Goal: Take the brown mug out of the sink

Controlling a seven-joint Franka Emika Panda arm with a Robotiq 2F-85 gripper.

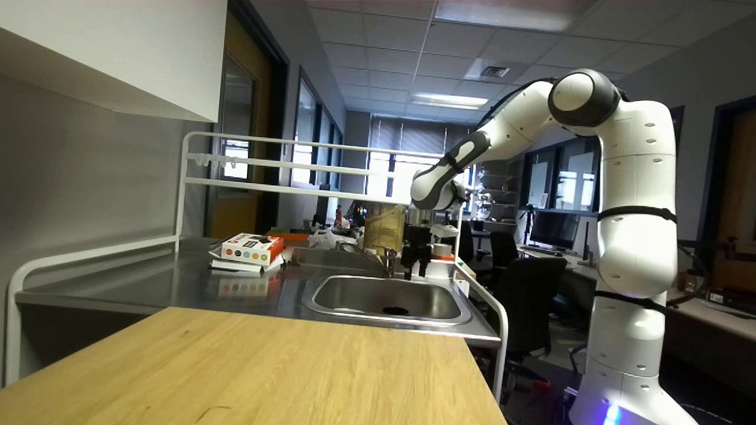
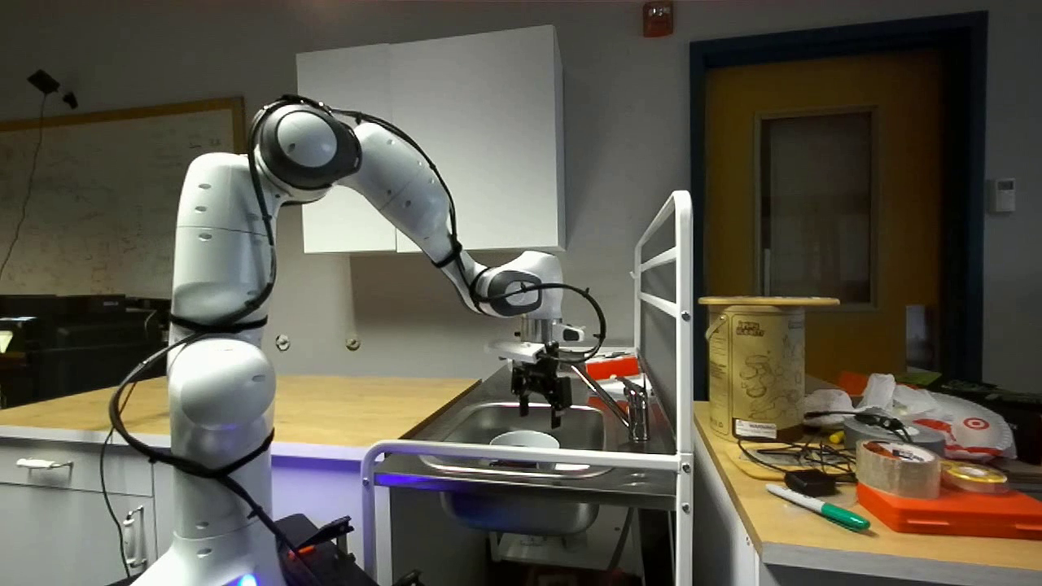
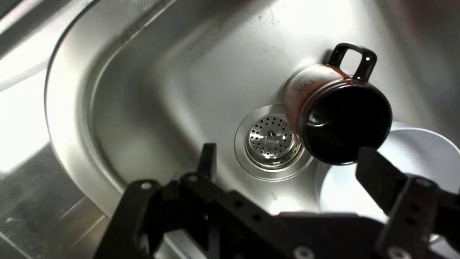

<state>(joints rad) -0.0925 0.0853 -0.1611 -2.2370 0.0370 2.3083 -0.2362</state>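
Observation:
The brown mug (image 3: 346, 124) shows in the wrist view with its black inside facing up and its black handle toward the top. It stands in the steel sink (image 3: 215, 90), beside the drain strainer. I cannot make the mug out for certain in the exterior views. A white bowl (image 3: 420, 154) lies next to the mug, partly behind it; it also shows in an exterior view (image 2: 525, 439). My gripper (image 3: 287, 149) is open and empty. It hangs above the sink, pointing down (image 2: 540, 417), with the mug ahead of its right finger in the wrist view.
A faucet (image 2: 637, 411) stands on the sink's edge near the gripper. A white rail frame (image 2: 684, 325) rises beside it. A wooden worktop (image 1: 283, 366) adjoins the steel counter. A white-and-red box (image 1: 251, 248) lies on the counter.

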